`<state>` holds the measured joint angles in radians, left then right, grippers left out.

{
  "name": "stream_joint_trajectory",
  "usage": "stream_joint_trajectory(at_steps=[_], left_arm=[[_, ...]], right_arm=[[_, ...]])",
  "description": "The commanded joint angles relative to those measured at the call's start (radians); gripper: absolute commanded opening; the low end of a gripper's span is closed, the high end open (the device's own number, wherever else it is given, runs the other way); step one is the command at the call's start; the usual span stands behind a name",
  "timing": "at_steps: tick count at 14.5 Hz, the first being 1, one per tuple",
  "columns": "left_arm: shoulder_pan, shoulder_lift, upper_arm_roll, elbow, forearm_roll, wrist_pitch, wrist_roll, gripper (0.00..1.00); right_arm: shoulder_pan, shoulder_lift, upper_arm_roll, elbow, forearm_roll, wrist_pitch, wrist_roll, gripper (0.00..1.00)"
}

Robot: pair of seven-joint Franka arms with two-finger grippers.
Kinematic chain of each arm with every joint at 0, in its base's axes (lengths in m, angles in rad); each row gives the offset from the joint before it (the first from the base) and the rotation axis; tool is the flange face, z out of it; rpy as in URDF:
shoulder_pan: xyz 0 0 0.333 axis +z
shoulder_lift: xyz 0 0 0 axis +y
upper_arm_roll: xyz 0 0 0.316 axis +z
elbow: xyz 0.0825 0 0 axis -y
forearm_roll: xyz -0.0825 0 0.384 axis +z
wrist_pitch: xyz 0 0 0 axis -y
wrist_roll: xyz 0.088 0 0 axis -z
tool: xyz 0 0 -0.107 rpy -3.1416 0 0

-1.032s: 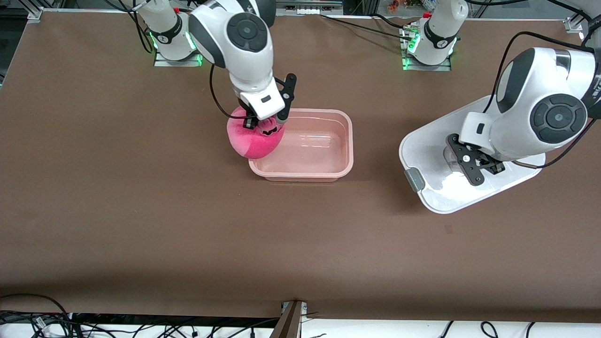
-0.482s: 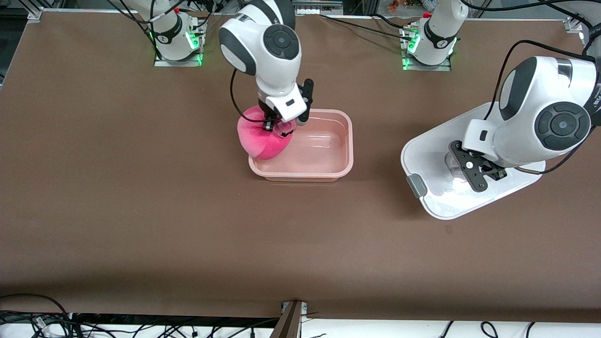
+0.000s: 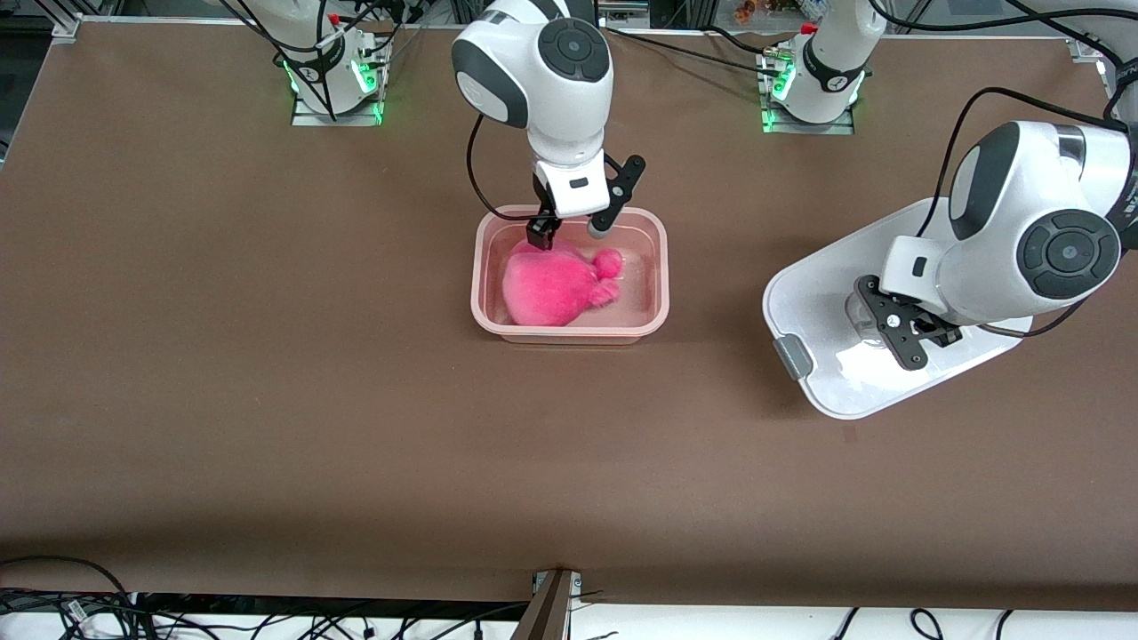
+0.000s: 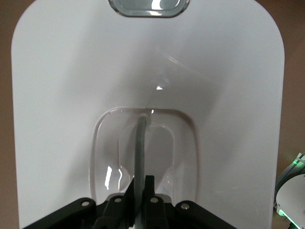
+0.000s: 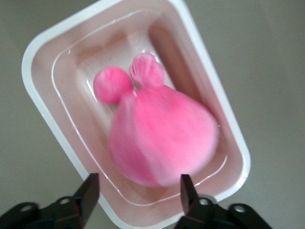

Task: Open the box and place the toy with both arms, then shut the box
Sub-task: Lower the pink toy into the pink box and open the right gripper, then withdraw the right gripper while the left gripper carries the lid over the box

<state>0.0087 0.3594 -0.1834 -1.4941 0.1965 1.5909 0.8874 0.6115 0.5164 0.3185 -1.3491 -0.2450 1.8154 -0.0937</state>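
Observation:
The pink toy [image 3: 551, 289] lies in the open pale pink box [image 3: 569, 336], on the side toward the right arm's end. My right gripper [image 3: 570, 235] hangs open well above it, touching nothing. In the right wrist view the toy [image 5: 164, 138] fills much of the box [image 5: 43, 109], with the right gripper [image 5: 138, 191] spread wide over the rim. My left gripper [image 3: 902, 333] is shut on the clear handle of the white lid [image 3: 827, 293], held toward the left arm's end of the table. The left wrist view shows the handle [image 4: 141, 143] pinched in the left gripper [image 4: 141, 183].
A grey clip [image 3: 790, 356] sticks out from the lid's edge nearest the box; the same clip [image 4: 148, 5] shows in the left wrist view. Brown table [image 3: 356, 427] stretches bare around the box. Both arm bases stand along the table's back edge.
My right gripper carried the toy from the box's rim to over the box and opened; the toy now lies inside. The left arm and lid shifted only slightly.

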Motion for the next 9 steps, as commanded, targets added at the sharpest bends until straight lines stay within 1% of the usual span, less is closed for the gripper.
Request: stream_joint_trajectory(at_steps=[1, 3, 5, 7, 8, 9], left_arm=[[0.017, -0.011, -0.014, 0.015, -0.014, -0.005, 0.016, 0.0], [0.013, -0.011, -0.025, 0.015, -0.014, -0.006, 0.019, 0.0], [-0.004, -0.013, -0.028, 0.017, -0.061, -0.009, 0.019, 0.0], [-0.012, -0.011, -0.088, 0.023, -0.069, -0.005, 0.021, 0.0], [-0.015, -0.004, -0.123, 0.029, -0.075, -0.003, 0.036, 0.0], [-0.029, 0.006, -0.166, 0.032, -0.08, 0.012, 0.065, 0.0]], right_arm=[[-0.019, 0.008, -0.03, 0.064, -0.004, -0.037, 0.026, 1.0], [-0.064, -0.039, -0.064, 0.065, 0.016, -0.044, 0.026, 1.0], [-0.126, -0.067, -0.116, 0.065, 0.074, -0.044, 0.025, 1.0], [-0.197, -0.079, -0.171, 0.065, 0.16, -0.051, 0.023, 1.0], [-0.235, -0.091, -0.197, 0.065, 0.191, -0.077, 0.015, 1.0], [-0.274, -0.093, -0.211, 0.067, 0.2, -0.102, 0.008, 1.0]])
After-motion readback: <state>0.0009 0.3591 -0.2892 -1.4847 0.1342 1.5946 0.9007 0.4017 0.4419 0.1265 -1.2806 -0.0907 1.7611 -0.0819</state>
